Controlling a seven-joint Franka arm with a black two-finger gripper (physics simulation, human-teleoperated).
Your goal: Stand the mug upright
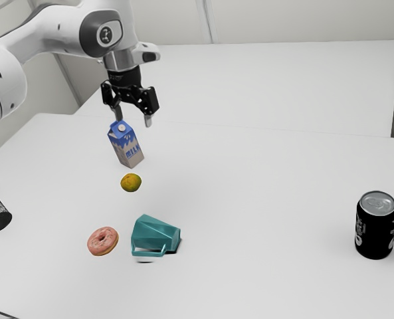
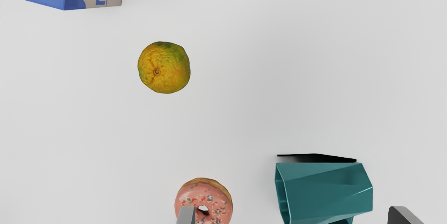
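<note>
The mug [image 1: 155,234] lies on its side on the white table [image 1: 263,199], its mouth facing the donut [image 1: 103,241] and its base toward the exterior view's right, with the handle [image 1: 148,252] low on the side nearest the exterior camera. So it is not upright as things lie, and the step in hand looks to be reaching it for a grasp. The donut sits near the open mouth, not touching it; the orange [image 2: 164,67] rests farther off, and beyond that stands the milk carton [image 1: 127,146]. The black can [image 1: 377,224] stands well apart, toward the exterior view's right. The gripper [image 1: 133,118] hangs above the table, away from the mug, its two fingers spread and nothing between them. The next move calls for bringing it over the mug and down, fingers either side of the faceted body, then closing, lifting a little and tipping until the base faces down. I'd watch the donut while lowering, and the handle too, since a finger landing on it could roll the mug.
</note>
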